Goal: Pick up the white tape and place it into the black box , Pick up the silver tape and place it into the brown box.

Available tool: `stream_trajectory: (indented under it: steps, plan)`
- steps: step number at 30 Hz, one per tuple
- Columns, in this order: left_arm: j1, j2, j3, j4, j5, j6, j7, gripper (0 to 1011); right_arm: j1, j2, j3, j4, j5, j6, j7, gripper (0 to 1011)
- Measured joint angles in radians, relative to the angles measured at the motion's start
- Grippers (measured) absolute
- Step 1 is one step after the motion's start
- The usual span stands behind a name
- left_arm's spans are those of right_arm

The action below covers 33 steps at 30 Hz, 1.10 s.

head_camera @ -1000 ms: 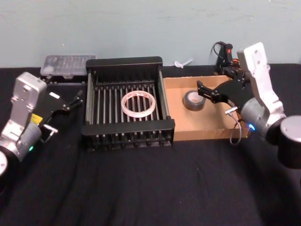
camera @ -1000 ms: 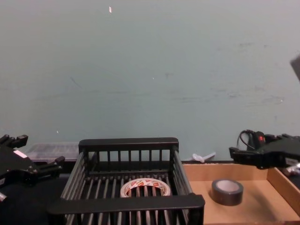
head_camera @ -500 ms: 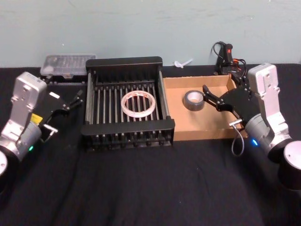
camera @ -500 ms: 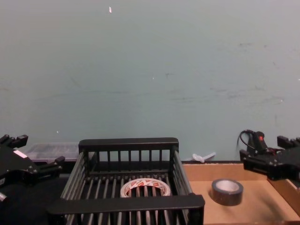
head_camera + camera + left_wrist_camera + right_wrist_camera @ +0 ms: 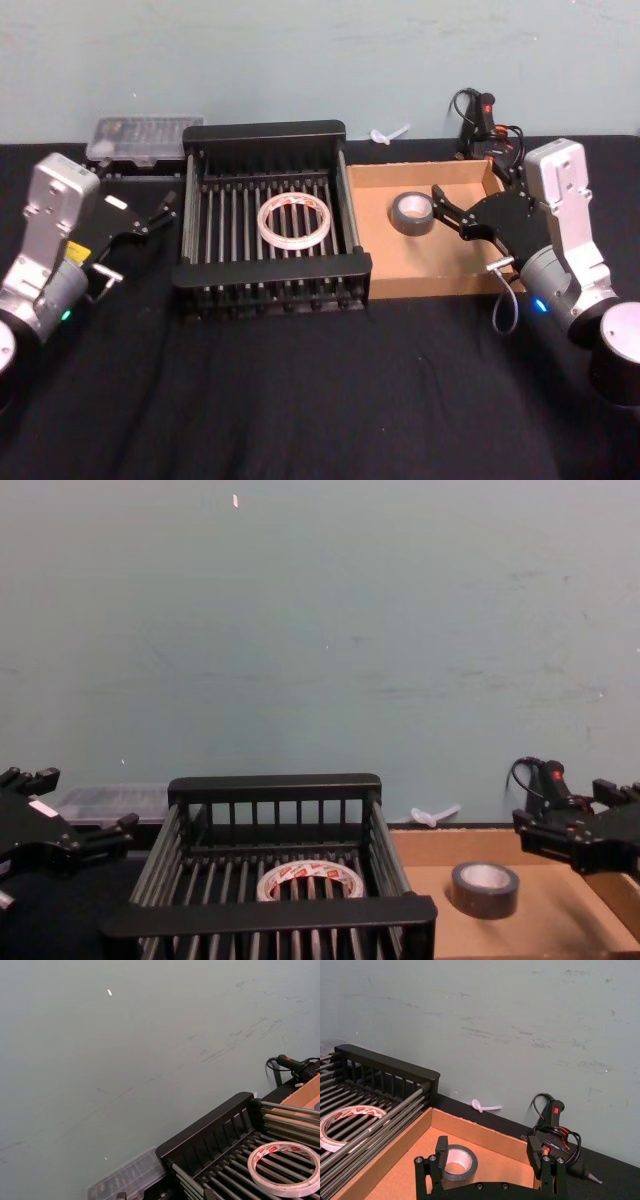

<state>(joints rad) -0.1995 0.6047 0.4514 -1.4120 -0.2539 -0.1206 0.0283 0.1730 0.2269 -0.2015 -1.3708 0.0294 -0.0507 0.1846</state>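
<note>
Black cloth point(image 5: 300, 400) covers the table I am working over, and a plain pale blue-green wall point(image 5: 320, 660) closes the scene behind it.

Flat whitish translucent tape roll with red print marks, the white tape point(image 5: 295, 221): lies flat on the barred floor of the black plastic slatted crate, the black box point(image 5: 272, 133), near its middle. I judge this half of the task done.

Dark grey-silver duct tape roll with a pale core, the silver tape point(image 5: 412, 213): lies flat on the floor of the shallow brown cardboard tray, the brown box point(image 5: 425, 283), in its rear half on the side toward the crate. I judge this half done as well; nothing seems left but to park the arms.

Crate and tray stand side by side, walls touching or nearly so, crate on my left, tray on my right.

Right gripper point(image 5: 490, 1160): hovers over the tray on the side away from the crate, near the silver tape but apart from it, fingers spread wide and holding nothing.

Left gripper point(image 5: 165, 211): rests just beside the crate's outer wall, empty; its fingers look parted.

Surroundings, outward: a clear plastic lidded case point(image 5: 143, 137) behind the left gripper against the wall; a small white knotted scrap point(image 5: 484, 1106) behind the tray; a black glue gun with red switch and coiled cable point(image 5: 555, 1130) at the tray's far right corner.
</note>
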Motion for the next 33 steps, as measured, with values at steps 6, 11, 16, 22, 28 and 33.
stream_trajectory:
  steps: [6, 11, 16, 22, 28, 33]
  plan:
    - [0.0, 0.0, 0.0, 0.0, 0.0, 0.0, 0.0, 1001, 0.0, 0.001, -0.001, -0.002, 0.002, 0.0, 0.0, 1002]
    - [0.0, 0.0, 0.0, 0.0, 0.0, 0.0, 0.0, 1001, -0.001, 0.001, -0.001, -0.003, 0.003, 0.0, 0.001, 1002]
    - [0.0, 0.0, 0.0, 0.0, 0.0, 0.0, 0.0, 1001, -0.001, 0.001, -0.002, -0.003, 0.004, 0.0, 0.001, 1002]
    - [0.0, 0.0, 0.0, 0.0, 0.0, 0.0, 0.0, 1001, -0.001, 0.002, -0.002, -0.004, 0.004, 0.0, 0.002, 1002]
    - [0.0, 0.0, 0.0, 0.0, 0.0, 0.0, 0.0, 1001, -0.001, 0.002, -0.002, -0.004, 0.005, 0.0, 0.002, 1002]
    - [0.0, 0.0, 0.0, 0.0, 0.0, 0.0, 0.0, 1001, -0.001, 0.002, -0.002, -0.004, 0.005, 0.0, 0.002, 1002]
